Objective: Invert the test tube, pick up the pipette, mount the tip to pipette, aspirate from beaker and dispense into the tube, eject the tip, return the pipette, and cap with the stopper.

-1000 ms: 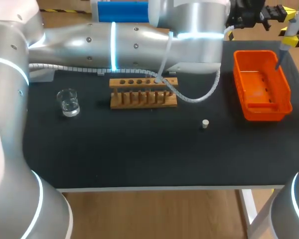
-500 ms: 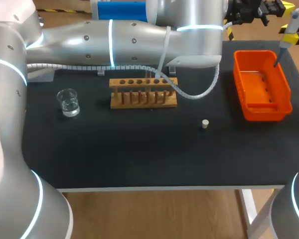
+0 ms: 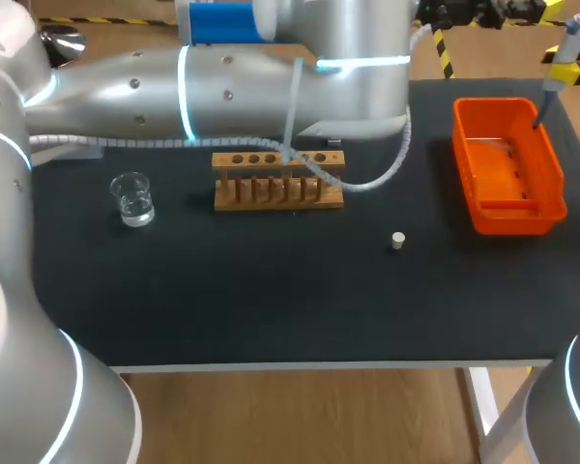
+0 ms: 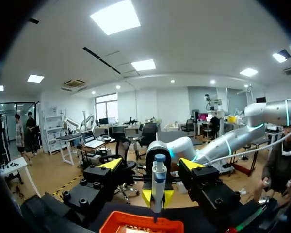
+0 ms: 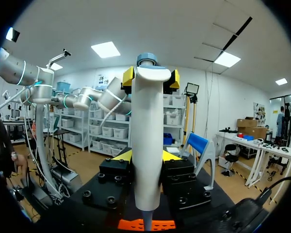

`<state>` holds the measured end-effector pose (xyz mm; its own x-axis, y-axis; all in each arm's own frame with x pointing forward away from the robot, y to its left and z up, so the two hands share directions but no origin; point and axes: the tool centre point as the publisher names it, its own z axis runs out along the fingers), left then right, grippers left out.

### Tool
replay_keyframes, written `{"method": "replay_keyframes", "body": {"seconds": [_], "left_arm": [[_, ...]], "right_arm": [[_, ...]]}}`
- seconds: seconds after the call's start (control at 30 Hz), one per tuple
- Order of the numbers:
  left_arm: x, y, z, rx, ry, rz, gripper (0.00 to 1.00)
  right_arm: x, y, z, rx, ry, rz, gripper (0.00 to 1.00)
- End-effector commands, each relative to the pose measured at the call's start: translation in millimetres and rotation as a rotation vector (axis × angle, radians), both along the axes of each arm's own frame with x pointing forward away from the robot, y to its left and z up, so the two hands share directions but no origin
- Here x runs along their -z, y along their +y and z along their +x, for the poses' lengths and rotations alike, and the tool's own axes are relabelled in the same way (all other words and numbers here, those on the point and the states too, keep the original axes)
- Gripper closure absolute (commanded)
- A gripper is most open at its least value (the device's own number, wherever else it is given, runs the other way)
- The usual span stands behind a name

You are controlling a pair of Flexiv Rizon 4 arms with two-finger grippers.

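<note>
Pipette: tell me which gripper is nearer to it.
Right. The right gripper is shut on the pipette, over the orange bin's far end. The left gripper is open, facing the pipette, not touching it.

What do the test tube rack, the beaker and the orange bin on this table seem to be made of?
Test tube rack: probably wood with a plain finish, going by its matte light-brown colour and its row of pegs.
Beaker: clear glass or clear plastic. The dark table shows through it and its rim glints. The look cannot settle which.
Orange bin: likely moulded plastic, with a uniform bright colour, slight sheen and thin walls.
</note>
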<state>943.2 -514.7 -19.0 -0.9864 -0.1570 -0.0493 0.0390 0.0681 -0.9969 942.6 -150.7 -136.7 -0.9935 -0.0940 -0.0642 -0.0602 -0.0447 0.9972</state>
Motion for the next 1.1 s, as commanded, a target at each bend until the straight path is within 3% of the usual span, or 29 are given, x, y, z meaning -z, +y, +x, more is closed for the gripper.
{"method": "replay_keyframes", "body": {"seconds": [0.03,0.63,1.1], "left_arm": [[-11.0,48,-14.6,0.036,0.024,0.07,0.0],[-2.0,134,-77.6,0.014,-0.018,0.063,0.0],[23.7,187,-103.0,0.006,-0.044,0.024,0.0]], "right_arm": [[0,-1,1.0,-0.004,0.0,-0.002,1.0],[0,-1,1.0,-0.004,0.0,-0.002,1.0],[0,-1,1.0,-0.004,0.0,-0.002,1.0]]}}
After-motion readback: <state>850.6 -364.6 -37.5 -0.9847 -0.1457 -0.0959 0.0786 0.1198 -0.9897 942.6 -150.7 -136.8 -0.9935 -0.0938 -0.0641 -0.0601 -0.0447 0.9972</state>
